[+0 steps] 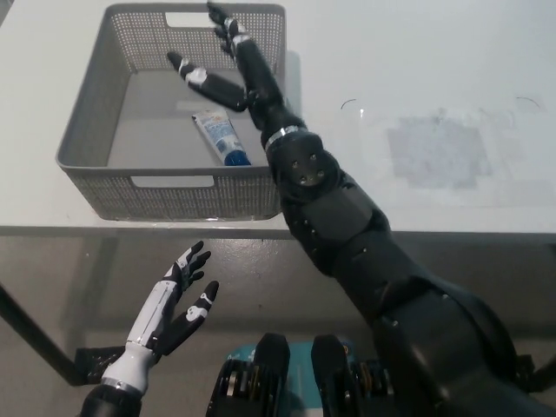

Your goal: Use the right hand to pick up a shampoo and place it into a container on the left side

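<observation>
A white and blue shampoo tube (221, 137) lies flat on the floor of the grey mesh basket (91, 139), near its right wall, cap end toward the front. My black right hand (228, 62) is spread open above the basket's back right part, apart from the tube, fingers stretched toward the far rim. My white left hand (174, 304) rests open below the table's front edge at the lower left, holding nothing.
The basket stands at the front left of the white table (417, 69). A faint grey smudge (434, 149) marks the tabletop to the right. The table's front edge (130, 229) runs just in front of the basket.
</observation>
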